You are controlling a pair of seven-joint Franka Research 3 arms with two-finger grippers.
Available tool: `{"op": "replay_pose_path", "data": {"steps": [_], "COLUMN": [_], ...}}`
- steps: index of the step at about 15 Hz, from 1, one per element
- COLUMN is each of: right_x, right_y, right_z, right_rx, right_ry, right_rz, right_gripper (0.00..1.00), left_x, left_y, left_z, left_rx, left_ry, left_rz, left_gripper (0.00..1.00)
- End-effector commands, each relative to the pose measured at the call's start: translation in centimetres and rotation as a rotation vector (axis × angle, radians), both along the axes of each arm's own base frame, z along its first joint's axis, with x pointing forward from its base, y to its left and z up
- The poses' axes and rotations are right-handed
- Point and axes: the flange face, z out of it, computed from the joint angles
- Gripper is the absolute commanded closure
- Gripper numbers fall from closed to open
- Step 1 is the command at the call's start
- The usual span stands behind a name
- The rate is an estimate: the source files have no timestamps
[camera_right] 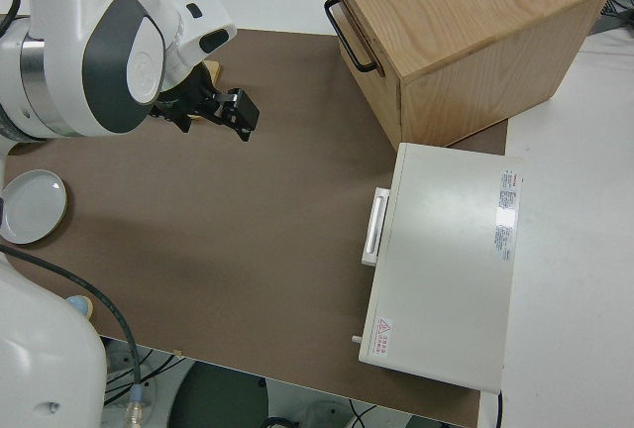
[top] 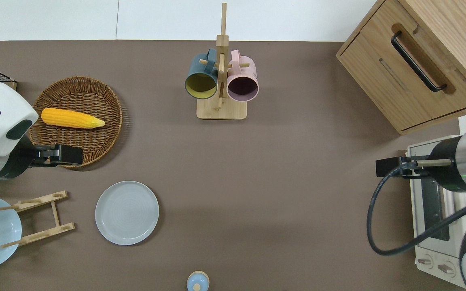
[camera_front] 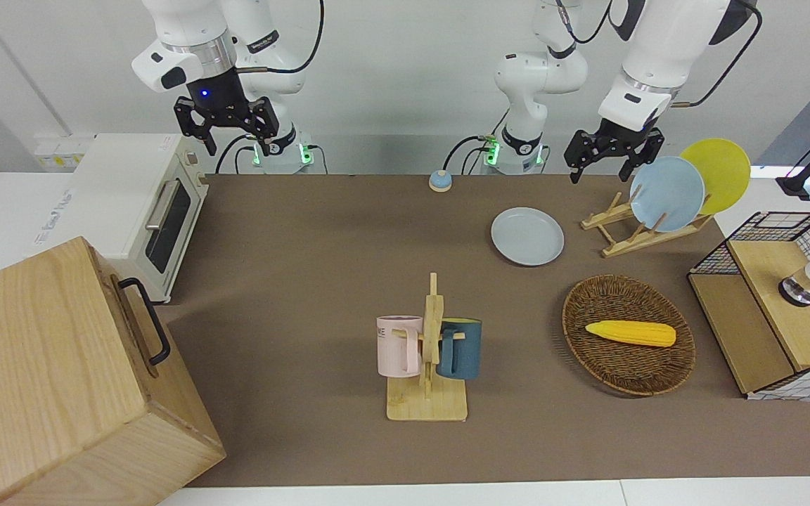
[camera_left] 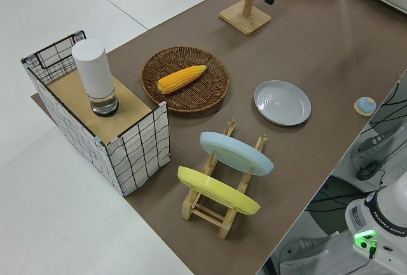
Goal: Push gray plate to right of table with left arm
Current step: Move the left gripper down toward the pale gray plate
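The gray plate [camera_front: 527, 236] lies flat on the brown table [camera_front: 306, 239], near the robots and toward the left arm's end. It also shows in the overhead view [top: 127, 212], the left side view [camera_left: 282, 102] and the right side view [camera_right: 32, 206]. My left gripper [camera_front: 600, 171] is open and empty, raised in the air. In the overhead view it [top: 69, 155] hangs over the wicker basket's edge nearest the robots, apart from the plate. My right gripper [camera_front: 236, 147] is open and parked.
A wooden dish rack [camera_front: 630, 235] holds a light blue plate [camera_front: 666, 194] and a yellow plate [camera_front: 721, 172]. A wicker basket [camera_front: 623, 365] holds a corn cob [camera_front: 631, 333]. A mug rack [camera_front: 429, 351], toaster oven [camera_front: 138, 204], wooden cabinet [camera_front: 46, 379], wire crate [camera_front: 770, 302] and small blue knob [camera_front: 440, 181] also stand here.
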Motion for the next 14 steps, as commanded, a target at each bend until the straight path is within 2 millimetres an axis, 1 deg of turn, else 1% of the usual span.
{"op": "replay_pose_path", "data": {"steps": [1,4,10,12,13,14], "right_x": [-0.8,-0.8,-0.8,-0.8,-0.8,-0.8], "right_y": [0.0,0.0,0.0,0.0,0.0,0.0], "right_z": [0.0,0.0,0.0,0.0,0.0,0.0], "right_rx": [0.009,0.009,0.009,0.009,0.009,0.009], "right_ry": [0.003,0.003,0.003,0.003,0.003,0.003], "right_rz": [-0.02,-0.02,-0.022,-0.02,-0.022,-0.02], "right_gripper": [0.005,0.005,0.005,0.005,0.005,0.005], "left_x": [-0.4,-0.4,-0.4,-0.5,-0.4,-0.5], "left_y": [1.2,1.4,1.1,1.6,2.6,2.8], "left_z": [0.7,0.7,0.6,-1.3,-3.3,-5.4], "left_rx": [0.014,0.015,0.016,0.014,0.009,0.007], "left_ry": [-0.001,-0.001,0.002,0.037,0.067,0.09], "left_rz": [0.021,0.024,0.019,0.019,0.037,0.043], "left_gripper": [0.01,0.01,0.01,0.01,0.01,0.01]}}
